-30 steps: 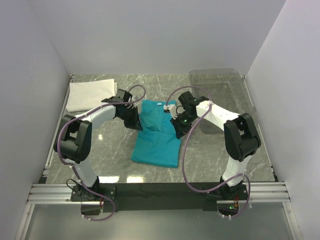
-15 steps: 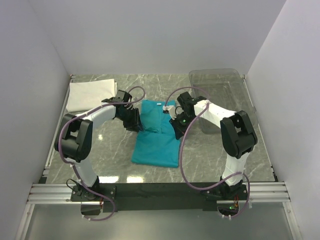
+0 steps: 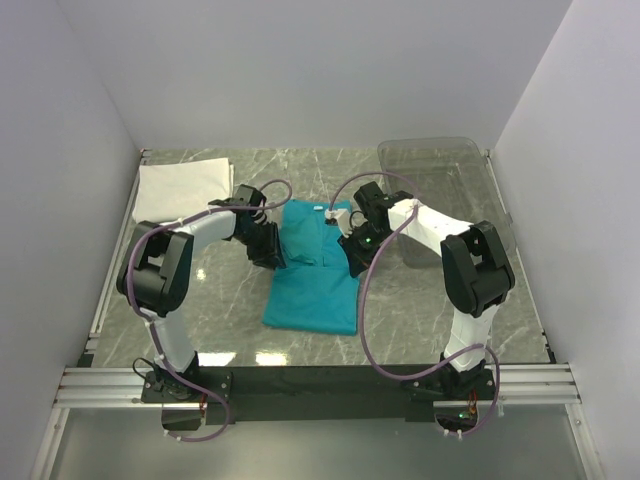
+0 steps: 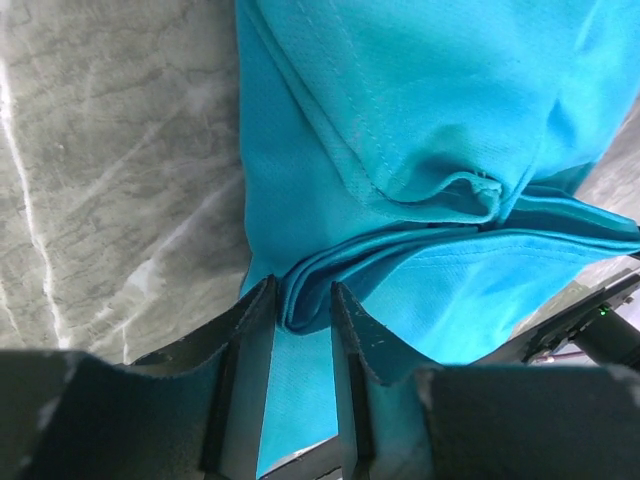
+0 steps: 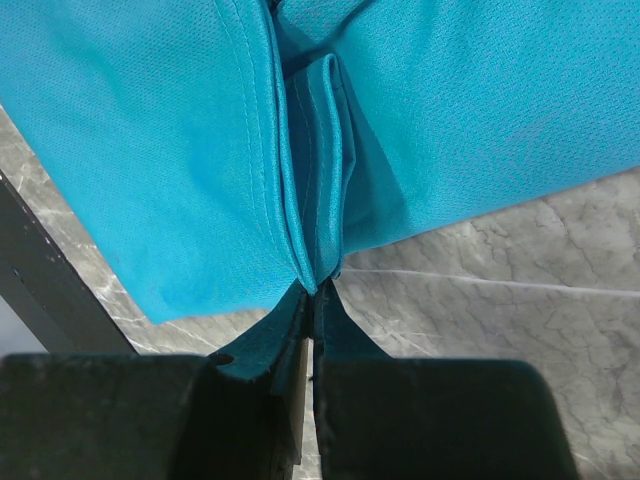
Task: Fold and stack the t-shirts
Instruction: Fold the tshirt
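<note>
I am watching the teal shirt (image 3: pixel 312 292) lying in the middle of the grey marbled table (image 3: pixel 420 300), its collar end pointing away from the arm bases and a small white label (image 3: pixel 331 212) showing at the neck. Both arms are reaching in from either side at about mid-length of the shirt. The left gripper (image 3: pixel 270 258) is sitting on the shirt's left edge, and in the left wrist view its two dark fingers (image 4: pixel 252 335) are standing a narrow gap apart with a bundle of folded teal layers lying between them, so I am reading that jaw as still closing on the cloth. Just beyond the fingertips the fabric is bunching into a soft ridge with a stitched hem running across it. The right gripper (image 3: pixel 356 264) is sitting on the shirt's right edge; in the right wrist view its fingers (image 5: pixel 285 325) are drawn together on a thin pleat of the shirt's edge, with the fabric fanning out to both sides above the pinch and bare table showing on the right. The white shirt (image 3: pixel 180 190) is lying flat and folded in the far left corner, well apart from both grippers. A clear plastic bin (image 3: pixel 440 162) is standing at the far right of the table.
</note>
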Robot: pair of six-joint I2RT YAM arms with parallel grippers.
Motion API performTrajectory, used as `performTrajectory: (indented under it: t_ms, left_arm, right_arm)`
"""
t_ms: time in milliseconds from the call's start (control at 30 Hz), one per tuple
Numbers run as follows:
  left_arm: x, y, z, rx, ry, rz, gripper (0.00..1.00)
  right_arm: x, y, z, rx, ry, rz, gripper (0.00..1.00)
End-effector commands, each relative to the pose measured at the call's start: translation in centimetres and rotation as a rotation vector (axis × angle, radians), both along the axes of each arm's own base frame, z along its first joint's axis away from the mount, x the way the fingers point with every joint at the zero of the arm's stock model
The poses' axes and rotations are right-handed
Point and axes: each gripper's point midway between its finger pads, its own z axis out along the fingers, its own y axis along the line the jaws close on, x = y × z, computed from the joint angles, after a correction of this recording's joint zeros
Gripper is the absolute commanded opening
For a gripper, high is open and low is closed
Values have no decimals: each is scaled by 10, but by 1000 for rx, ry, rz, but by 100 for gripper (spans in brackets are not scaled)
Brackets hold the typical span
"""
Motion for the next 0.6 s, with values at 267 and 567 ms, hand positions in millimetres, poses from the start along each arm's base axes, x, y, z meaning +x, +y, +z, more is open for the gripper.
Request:
performTrajectory:
  t_ms: [267,567]
  left_arm:
    - [1,4,2,19,-25,-35,7]
    - [20,2,56,-9,-153,-2,1]
  right_arm:
    - [10,6,8,20,-19,2,0]
    - [18,7,32,40,-82,-8,0]
